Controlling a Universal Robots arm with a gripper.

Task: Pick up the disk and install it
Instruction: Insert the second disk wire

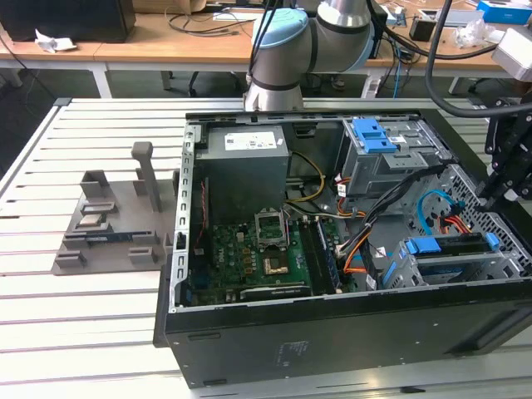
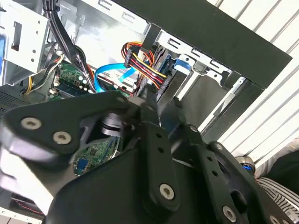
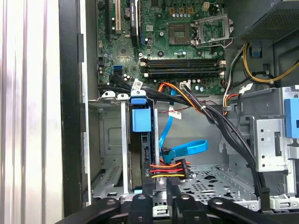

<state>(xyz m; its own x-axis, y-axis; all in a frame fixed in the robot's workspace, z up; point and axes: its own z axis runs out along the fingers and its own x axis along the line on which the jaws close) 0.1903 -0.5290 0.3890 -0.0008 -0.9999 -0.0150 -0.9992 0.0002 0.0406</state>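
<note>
The disk (image 1: 449, 246) sits edge-on in the lower grey drive cage (image 1: 499, 266) at the exterior view's right, inside the open computer case (image 1: 332, 332). Its blue rails run along the cage slot. In the first wrist view the disk (image 3: 145, 154) stands in its slot with a blue tab at its end. In the second wrist view its dark body (image 2: 164, 77) lies beside a blue rail. My gripper (image 1: 497, 198) hovers just above the cage's far end. In the wrist views the gripper (image 3: 161, 189) (image 2: 161, 100) is close to the disk's connector end, by a red, yellow and black cable plug (image 3: 168, 169).
A grey power-supply box (image 1: 245, 162) and the green motherboard (image 1: 258, 258) fill the case's left half. An upper cage with a blue latch (image 1: 374, 135) stands behind. Blue and orange cables (image 1: 432, 208) cross near the disk. A grey fixture (image 1: 108, 224) lies on the slatted table (image 1: 83, 332).
</note>
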